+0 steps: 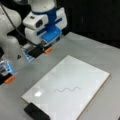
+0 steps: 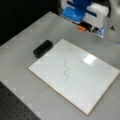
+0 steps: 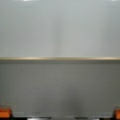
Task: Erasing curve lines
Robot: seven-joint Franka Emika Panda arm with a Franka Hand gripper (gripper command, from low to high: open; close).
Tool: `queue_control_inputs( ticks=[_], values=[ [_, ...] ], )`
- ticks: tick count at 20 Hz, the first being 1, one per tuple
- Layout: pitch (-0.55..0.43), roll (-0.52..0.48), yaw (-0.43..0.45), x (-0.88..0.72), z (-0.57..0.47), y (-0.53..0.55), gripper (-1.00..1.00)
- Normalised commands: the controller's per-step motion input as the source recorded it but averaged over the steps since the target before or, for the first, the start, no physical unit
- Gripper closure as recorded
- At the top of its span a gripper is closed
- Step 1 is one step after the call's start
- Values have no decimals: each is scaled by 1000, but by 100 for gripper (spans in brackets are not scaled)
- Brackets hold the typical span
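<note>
Black eraser point(image 1: 36, 112) beside white board's point(image 1: 82, 75) edge, 3-hump curve lines point(image 1: 67, 89) mid-board, untouched; gripper point(image 1: 42, 50) spread wide, empty, above grey table point(image 2: 22, 37) off far edge, well apart from both; likely risk: nudging eraser away through off-centre grasp.

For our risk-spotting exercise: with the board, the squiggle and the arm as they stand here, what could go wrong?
1. The eraser lies at the board's edge, far from the hand, which holds nothing; a poor grasp may knock it away.
2. The white board looks unclamped on the table, so wiping may slide it.
3. The curve lines are thin and short; a wipe could miss part.
</note>
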Motion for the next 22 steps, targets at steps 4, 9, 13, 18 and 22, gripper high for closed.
queue_control_inputs(
  ticks=[4,9,13,18,22],
  values=[
    [57,-33,102,-14,0,-4,-100],
    [75,-27,88,-23,33,-49,-100],
    [91,-24,95,-30,65,-138,-100],
    [102,-39,132,-8,94,-284,-100],
    [119,-66,142,16,109,-336,-100]
  ],
)
